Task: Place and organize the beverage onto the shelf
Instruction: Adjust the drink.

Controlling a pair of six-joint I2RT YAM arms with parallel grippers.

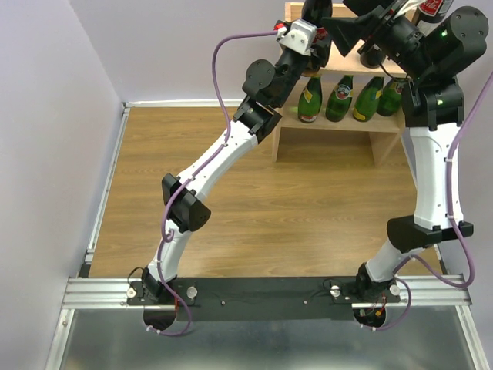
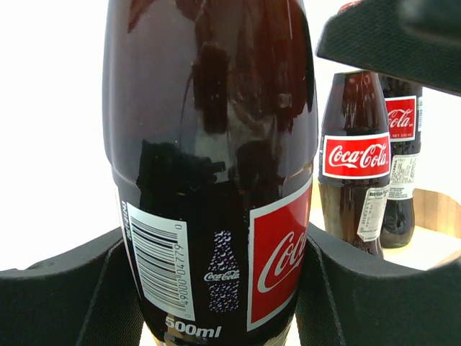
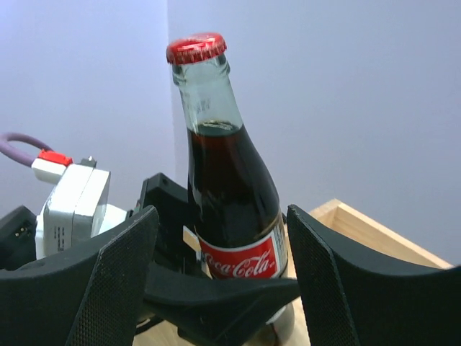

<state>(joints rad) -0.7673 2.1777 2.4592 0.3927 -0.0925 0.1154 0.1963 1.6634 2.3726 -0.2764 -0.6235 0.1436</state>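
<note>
While the left gripper [image 2: 216, 252] pinches a cola bottle [image 2: 209, 144] at the shelf [image 1: 339, 128] top, the right gripper [image 3: 220, 245] is spread wide nearby. Green bottles [image 1: 339, 98] sit below.

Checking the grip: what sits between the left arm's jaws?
A dark cola bottle fills that gap, its sides against both jaws, in the left wrist view.

You will find glossy dark glass on the cola bottle [image 2: 209, 108], a crimped red metal cap [image 3: 195, 48], matt black dimple-textured fingers [image 3: 108, 288] on the right gripper [image 3: 220, 213], and smooth pale wood on the shelf [image 3: 374, 231].
</note>
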